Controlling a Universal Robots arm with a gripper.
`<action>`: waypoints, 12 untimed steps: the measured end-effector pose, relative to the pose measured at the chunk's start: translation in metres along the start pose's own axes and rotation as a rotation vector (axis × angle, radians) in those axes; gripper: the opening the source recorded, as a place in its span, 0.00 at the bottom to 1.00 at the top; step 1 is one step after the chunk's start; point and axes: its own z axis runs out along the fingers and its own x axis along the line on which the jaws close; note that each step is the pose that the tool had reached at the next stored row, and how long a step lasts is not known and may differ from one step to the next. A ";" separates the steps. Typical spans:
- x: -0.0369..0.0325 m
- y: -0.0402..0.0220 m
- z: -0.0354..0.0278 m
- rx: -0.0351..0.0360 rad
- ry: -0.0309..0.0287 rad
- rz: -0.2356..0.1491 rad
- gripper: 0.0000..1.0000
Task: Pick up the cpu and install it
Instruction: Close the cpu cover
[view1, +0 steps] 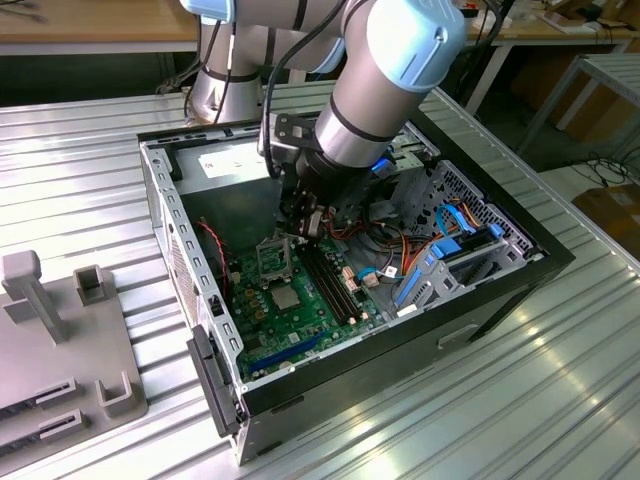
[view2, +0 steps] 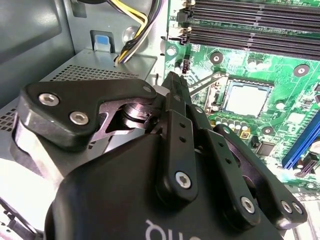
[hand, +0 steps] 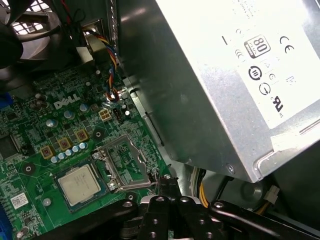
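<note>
The cpu (hand: 79, 184) lies flat in its socket on the green motherboard, pale silvery face up; the second wrist view shows the cpu (view2: 246, 98) the same way. The socket's metal load plate (hand: 122, 159) stands hinged open beside it. My gripper (hand: 167, 181) is shut, with nothing visible between its fingers, and its tips are just off the socket's edge. In the second wrist view the gripper (view2: 175, 82) sits right next to the thin socket lever (view2: 206, 82). In the exterior view the gripper (view1: 300, 225) hangs low inside the case above the socket (view1: 275, 258).
The grey power supply (hand: 220, 75) is a close wall beside the gripper, with yellow and black cables (view2: 132, 30) near it. Black memory slots (view2: 250, 30) run past the socket. A dark square chip (view1: 285, 297), blue cables (view1: 450, 240) and a drive cage fill the rest of the open case (view1: 160, 200).
</note>
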 end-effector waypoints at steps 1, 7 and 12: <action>0.0001 0.0000 -0.0002 -0.0002 -0.0001 -0.001 0.11; 0.0016 -0.0008 -0.0015 -0.0023 -0.0021 -0.005 0.11; 0.0064 -0.0030 -0.0025 -0.0027 -0.0019 -0.007 0.11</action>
